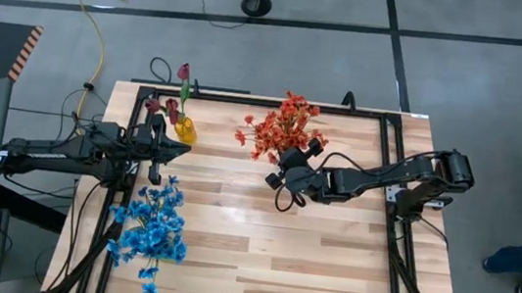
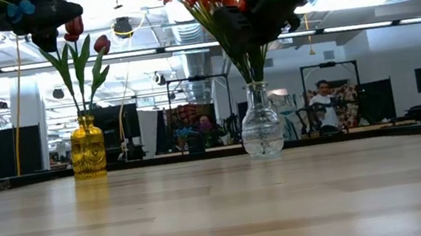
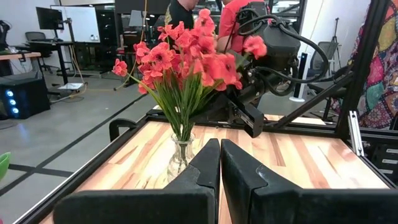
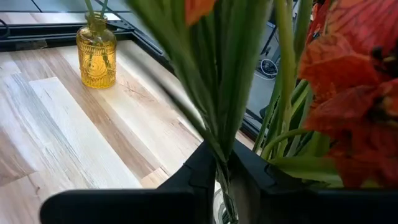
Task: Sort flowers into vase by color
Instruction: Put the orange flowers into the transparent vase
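Two robot arms work over a pale wooden table (image 1: 258, 255) holding three groups of artificial flowers.

The right gripper (image 4: 225, 163) sits at the green stems of the orange-red flower bunch (image 1: 281, 126), which stands in a clear rounded glass vase (image 2: 260, 122) near the table's far edge; its dark fingers (image 4: 261, 177) are drawn narrow around those stems, and whether they truly press the stems or have just slackened I cannot tell. The left gripper (image 3: 220, 163) hangs beside the amber ribbed glass vase (image 2: 87, 146), its fingers pressed flat together with nothing between them. That amber vase holds dark maroon tulip buds (image 2: 75, 26) on upright green stems. A bunch of bright blue flowers (image 1: 149, 229) stands raised above the table nearer the front, on the left arm's side, well apart from both vases.
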{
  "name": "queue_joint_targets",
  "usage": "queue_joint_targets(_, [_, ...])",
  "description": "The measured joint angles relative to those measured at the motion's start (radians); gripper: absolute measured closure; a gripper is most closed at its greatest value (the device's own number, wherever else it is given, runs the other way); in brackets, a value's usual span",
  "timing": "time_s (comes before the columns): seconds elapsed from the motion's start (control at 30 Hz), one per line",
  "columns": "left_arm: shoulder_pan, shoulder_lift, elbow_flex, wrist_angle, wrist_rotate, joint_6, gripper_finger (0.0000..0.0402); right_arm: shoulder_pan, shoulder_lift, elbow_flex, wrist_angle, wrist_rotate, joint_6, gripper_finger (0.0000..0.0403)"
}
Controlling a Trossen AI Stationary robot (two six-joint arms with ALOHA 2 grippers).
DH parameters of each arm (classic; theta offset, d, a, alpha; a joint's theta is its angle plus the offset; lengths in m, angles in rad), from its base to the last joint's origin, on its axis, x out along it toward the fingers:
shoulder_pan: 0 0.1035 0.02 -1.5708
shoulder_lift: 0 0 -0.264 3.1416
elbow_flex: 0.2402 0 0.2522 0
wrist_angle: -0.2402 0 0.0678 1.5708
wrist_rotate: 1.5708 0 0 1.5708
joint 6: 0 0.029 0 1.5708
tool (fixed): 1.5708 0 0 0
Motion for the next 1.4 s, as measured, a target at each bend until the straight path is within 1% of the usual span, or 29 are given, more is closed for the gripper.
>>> queue_joint_targets(0.1, [0.000, 0.000, 0.000, 0.000, 0.000, 0.000, 0.0401, 0.000, 0.000, 0.000, 0.000, -0.001, 0.000, 0.0315])
queue_joint_targets(0.37, [0.000, 0.000, 0.000, 0.000, 0.000, 0.000, 0.0401, 0.005, -0.002, 0.000, -0.002, -0.001, -0.014, 0.0226])
queue_joint_targets(0.5, [0.000, 0.000, 0.000, 0.000, 0.000, 0.000, 0.0401, 0.022, -0.016, 0.000, -0.011, -0.001, -0.059, 0.0201])
queue_joint_targets(0.63, [0.000, 0.000, 0.000, -0.001, 0.000, 0.000, 0.0401, 0.037, -0.037, 0.011, -0.025, -0.001, -0.040, 0.0195])
queue_joint_targets(0.93, [0.000, 0.000, 0.000, -0.002, 0.000, 0.000, 0.0401, 0.077, -0.107, 0.023, -0.226, -0.001, 0.060, 0.0197])
queue_joint_targets(1.07, [0.000, 0.000, 0.000, -0.002, 0.000, 0.000, 0.0401, 0.095, -0.151, 0.023, -0.280, -0.007, 0.063, 0.0197])
queue_joint_targets(1.2, [0.000, 0.000, 0.000, -0.002, 0.000, 0.000, 0.0401, 0.102, -0.202, 0.023, -0.349, -0.066, 0.063, 0.0197])
queue_joint_targets(1.4, [0.000, -0.010, 0.000, -0.016, -0.002, 0.008, 0.0401, 0.107, -0.303, 0.023, -0.474, -0.243, 0.063, 0.0198])
